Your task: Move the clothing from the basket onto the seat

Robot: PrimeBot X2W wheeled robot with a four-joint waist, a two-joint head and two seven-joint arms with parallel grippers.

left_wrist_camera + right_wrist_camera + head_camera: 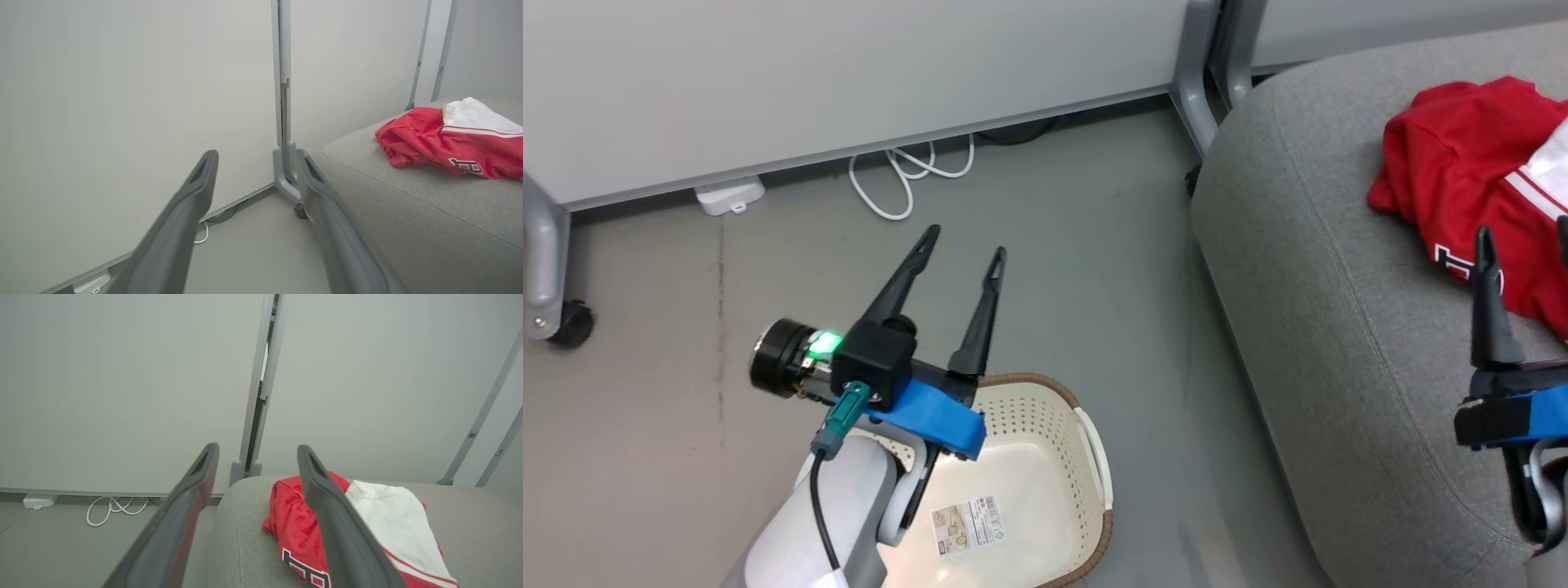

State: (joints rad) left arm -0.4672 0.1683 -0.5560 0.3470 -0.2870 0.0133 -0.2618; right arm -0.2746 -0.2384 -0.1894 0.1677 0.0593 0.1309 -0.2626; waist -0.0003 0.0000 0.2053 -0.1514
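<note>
The grey seat (1307, 269) stands at right, the cream basket (1045, 408) sits on the floor (1054, 204) beside it, the red-and-white clothing (1462, 163) lies crumpled on the seat, and the left hand (965, 243) above the basket and the right hand (257, 448) by the clothing both show fingers apart, gripping nothing.

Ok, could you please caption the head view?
Empty cream perforated plastic basket on the floor; red-and-white clothing heaped on the grey fabric seat.
</note>
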